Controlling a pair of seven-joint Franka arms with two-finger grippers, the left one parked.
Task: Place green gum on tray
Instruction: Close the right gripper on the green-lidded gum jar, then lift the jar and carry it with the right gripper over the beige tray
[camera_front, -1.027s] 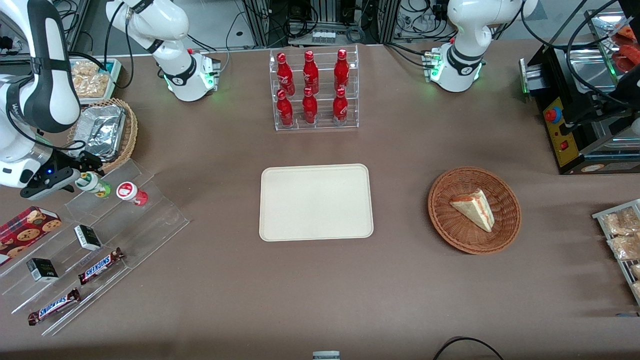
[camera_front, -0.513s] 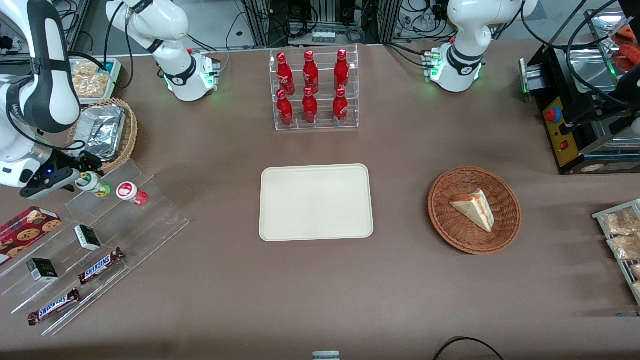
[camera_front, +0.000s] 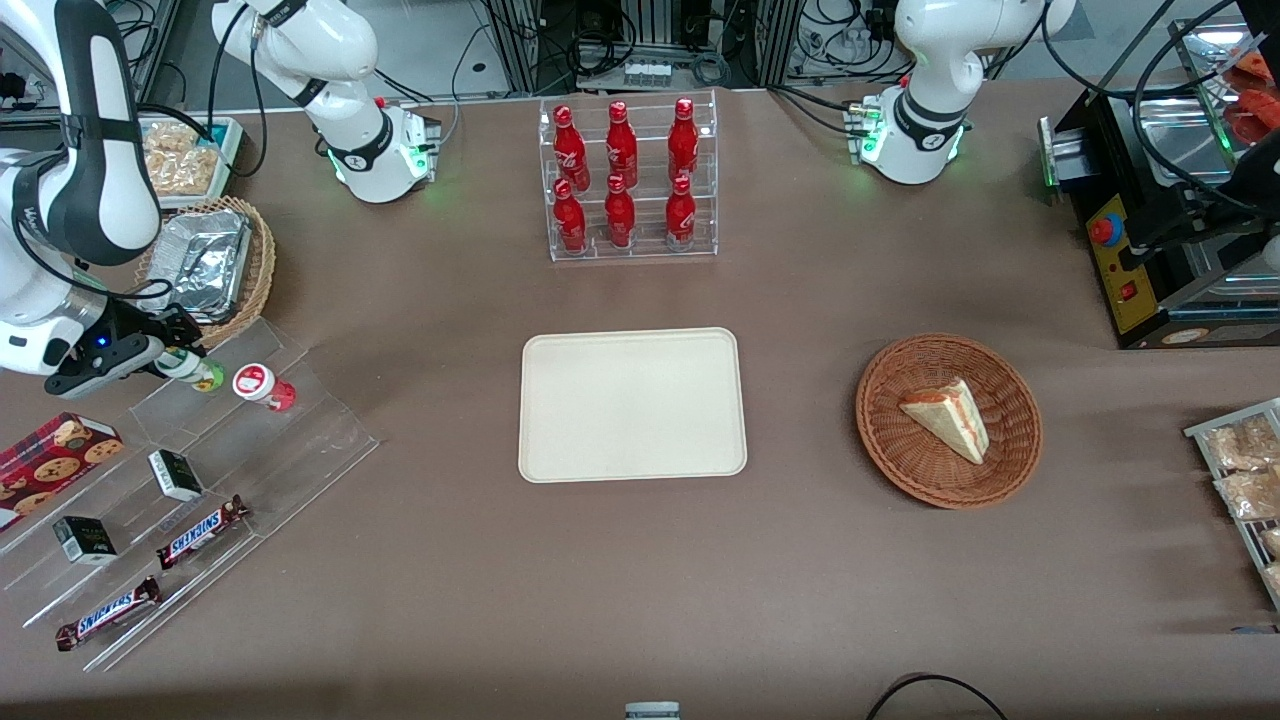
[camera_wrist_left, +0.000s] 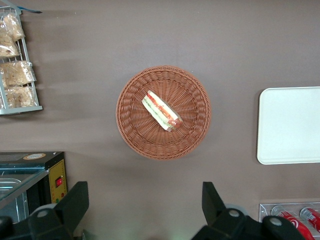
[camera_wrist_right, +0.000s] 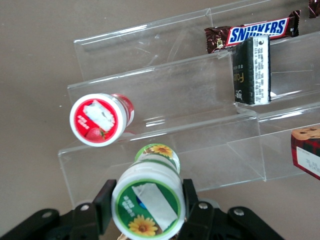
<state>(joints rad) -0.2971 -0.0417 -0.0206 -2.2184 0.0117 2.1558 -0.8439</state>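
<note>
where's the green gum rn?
Front view: green gum sits between the gripper fingers at the working arm's end, above the clear stepped shelf, beside the red gum; tray bare.

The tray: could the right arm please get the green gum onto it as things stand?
Probably yes: the gripper is shut on the green gum at the acrylic stand, and bare table separates it from the tray.

Front view overlooks the whole table; both wrist views look straight down; left's shares the tray.
</note>
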